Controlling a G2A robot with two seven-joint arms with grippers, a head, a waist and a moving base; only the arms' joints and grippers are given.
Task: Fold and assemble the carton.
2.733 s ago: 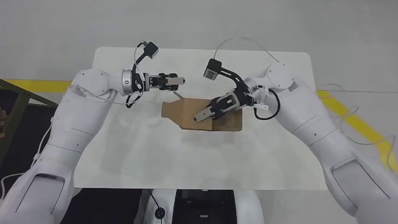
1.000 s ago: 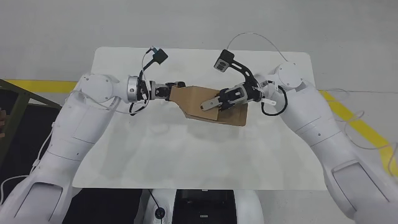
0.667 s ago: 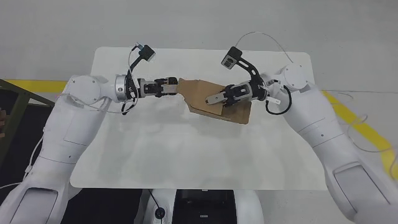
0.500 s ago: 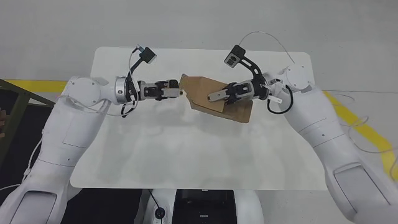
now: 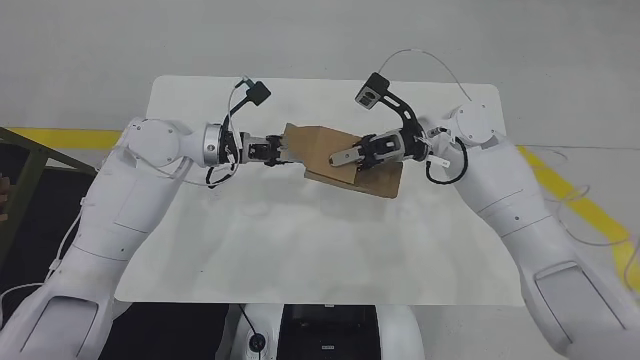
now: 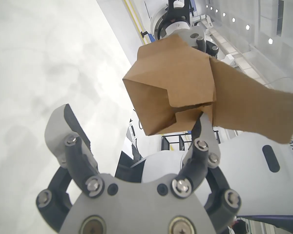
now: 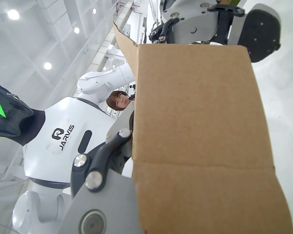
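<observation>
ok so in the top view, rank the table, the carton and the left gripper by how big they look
Largest to smallest, as seen in the top view:
1. table, by far the largest
2. carton
3. left gripper, clearly the smallest, at the carton's edge

White table (image 5: 250, 250), rounded corners, on grey floor (image 5: 300, 20)

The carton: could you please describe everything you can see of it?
The carton is plain brown cardboard, partly folded: angled creased panels and one loose flap sticking out. It hangs tilted over the white table, between the arms. The right hand grips one panel; a fingertip of the open left hand touches a flap edge.
</observation>
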